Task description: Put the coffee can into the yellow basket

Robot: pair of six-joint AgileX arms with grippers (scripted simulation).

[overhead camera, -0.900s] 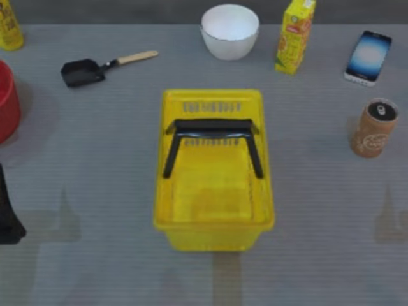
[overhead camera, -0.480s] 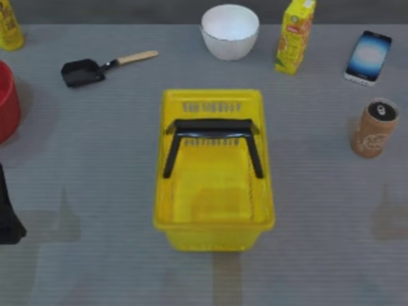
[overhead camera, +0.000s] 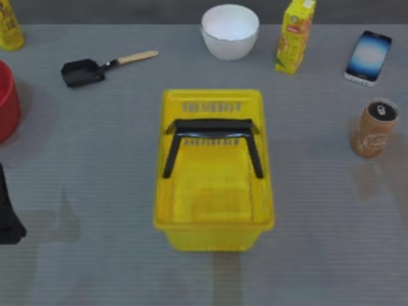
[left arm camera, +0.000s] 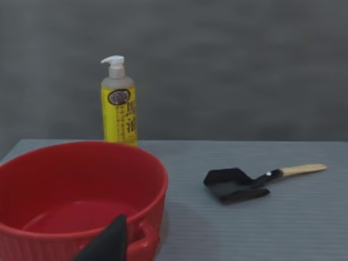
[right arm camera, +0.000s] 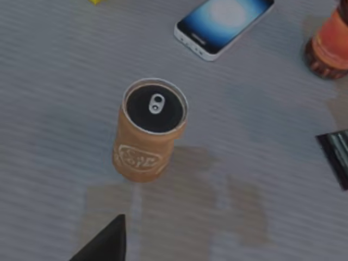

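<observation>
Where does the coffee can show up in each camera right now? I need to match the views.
Top view: the can stands upright near the table's right edge, right of the basket.
Left wrist view: not in it.
Right wrist view: the can is near the middle, seen from above.
Shared landmark: the phone lies beyond the can in the top view and also shows in the right wrist view.

The coffee can is small and brown with a dark top. It stands up near the table's right edge. The yellow basket sits in the middle and looks empty.
</observation>
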